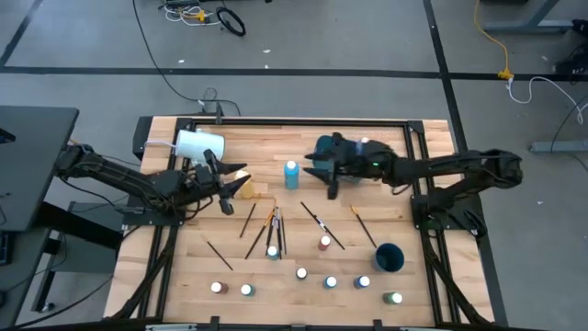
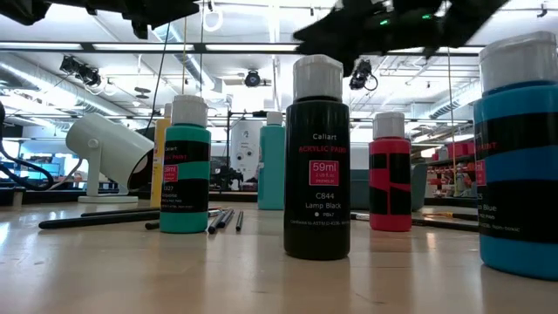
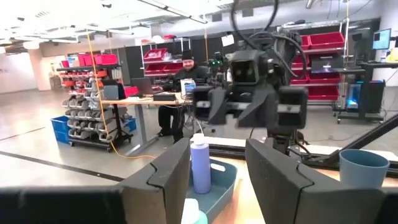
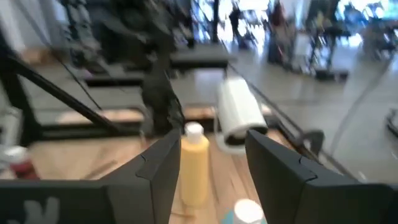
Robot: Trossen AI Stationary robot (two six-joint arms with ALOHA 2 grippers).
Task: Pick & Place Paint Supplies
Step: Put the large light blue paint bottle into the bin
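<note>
Both arms hang above the table's far half and face each other. My left gripper [image 1: 230,179] [image 3: 217,149] is open and empty, just left of an upright yellow bottle [image 1: 246,189] [image 4: 194,165]. My right gripper [image 1: 322,170] [image 4: 211,140] is open and empty too, just right of a tall blue bottle [image 1: 291,173] [image 3: 200,165] that stands between the two grippers. Thin dark brushes [image 1: 269,230] lie flat mid-table. Small capped paint bottles [image 1: 301,273] stand along the near edge; a black one [image 2: 317,157], a teal one [image 2: 185,166] and a red one [image 2: 390,174] show up close.
A small white lamp stands at the far left. A dark blue cup [image 1: 390,257] [image 3: 364,168] stands at the near right. A black frame [image 1: 294,120] runs along the table's far edge. A person sits at a desk in the room beyond.
</note>
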